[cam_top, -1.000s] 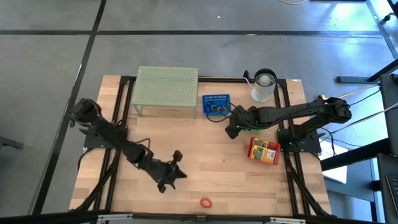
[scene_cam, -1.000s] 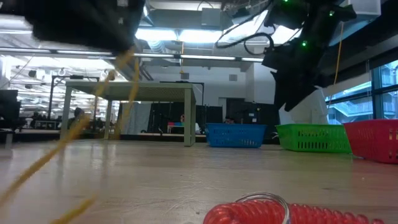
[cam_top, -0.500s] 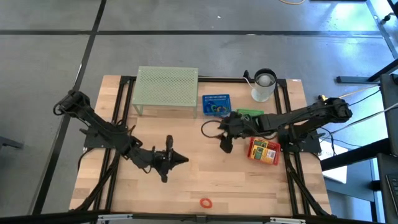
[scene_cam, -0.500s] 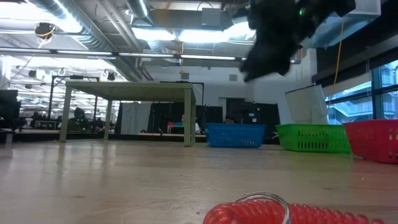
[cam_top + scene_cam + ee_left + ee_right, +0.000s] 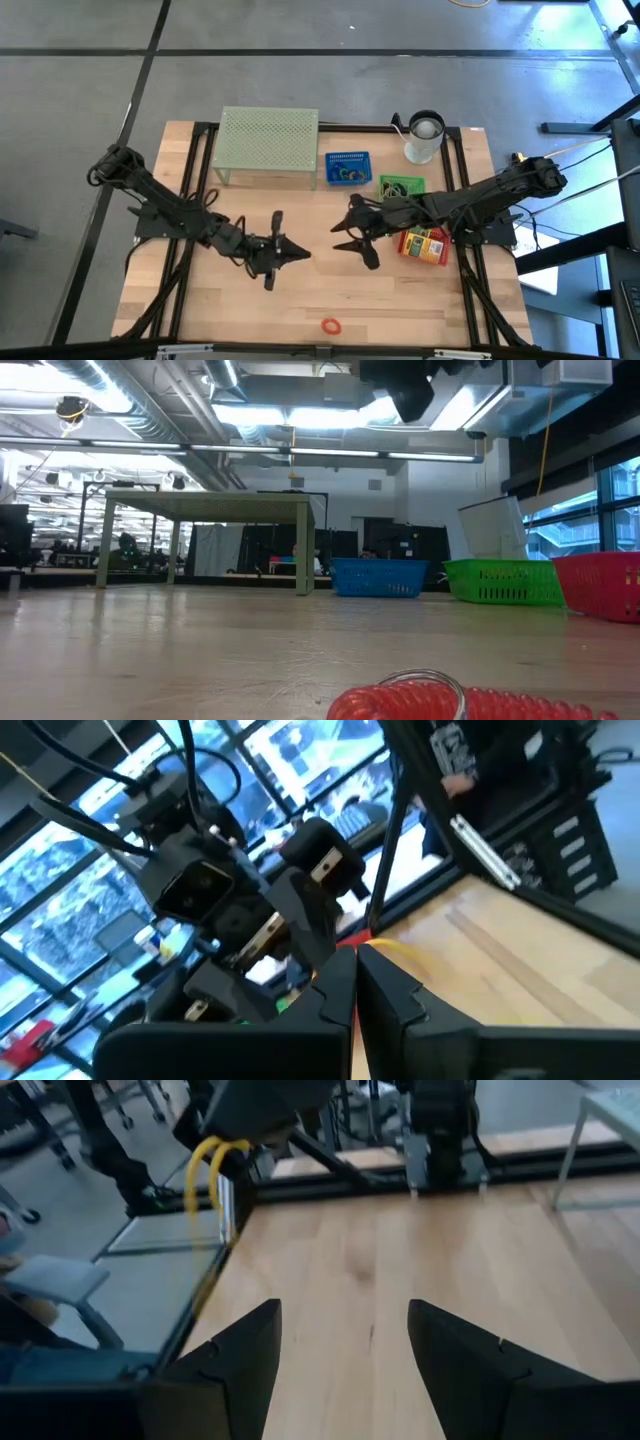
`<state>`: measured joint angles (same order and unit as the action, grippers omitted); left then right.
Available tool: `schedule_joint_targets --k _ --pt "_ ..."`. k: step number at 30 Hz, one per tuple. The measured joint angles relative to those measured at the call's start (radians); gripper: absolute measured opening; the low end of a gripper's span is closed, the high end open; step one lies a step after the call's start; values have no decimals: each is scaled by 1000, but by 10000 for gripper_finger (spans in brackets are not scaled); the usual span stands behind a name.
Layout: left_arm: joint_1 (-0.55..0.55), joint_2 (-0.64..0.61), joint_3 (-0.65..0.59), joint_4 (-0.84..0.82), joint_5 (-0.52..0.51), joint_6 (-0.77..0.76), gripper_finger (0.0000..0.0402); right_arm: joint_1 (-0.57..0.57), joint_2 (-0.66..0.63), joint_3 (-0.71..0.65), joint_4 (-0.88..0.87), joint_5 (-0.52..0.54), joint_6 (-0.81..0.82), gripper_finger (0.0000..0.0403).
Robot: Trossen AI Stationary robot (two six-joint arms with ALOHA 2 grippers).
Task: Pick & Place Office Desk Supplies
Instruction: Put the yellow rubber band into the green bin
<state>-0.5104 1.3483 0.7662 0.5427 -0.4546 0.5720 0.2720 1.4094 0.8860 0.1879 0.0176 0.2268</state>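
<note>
Baskets number three (image 5: 347, 167), one red coil (image 5: 331, 325); left jaws pinch yellow band (image 5: 207, 1168), right jaws gape.

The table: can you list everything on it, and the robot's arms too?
Mesh stand: one, pale green, back left of the table.
Blue basket: one, beside the stand, holding small items.
Green basket: one, right of the blue one.
Red basket: one, right side.
Cup: one, white, back right.
Red coil: one, front edge.
Yellow band: one, held by the left gripper, fingers shut, mid-table.
Right gripper: fingers open, empty, facing the left one.
</note>
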Motion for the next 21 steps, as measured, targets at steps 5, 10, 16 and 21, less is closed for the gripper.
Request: schedule_joint_targets --k 5,10,16,21 --pt "38 0 0 30 43 0 1 1 0 0 36 -7 0 219" --pt "87 0 0 32 98 0 1 1 0 0 68 -34 0 219" --pt "145 0 0 70 167 0 1 0 0 0 117 -63 0 219" --pt "185 0 0 106 197 41 2 0 0 0 135 -63 -1 219"
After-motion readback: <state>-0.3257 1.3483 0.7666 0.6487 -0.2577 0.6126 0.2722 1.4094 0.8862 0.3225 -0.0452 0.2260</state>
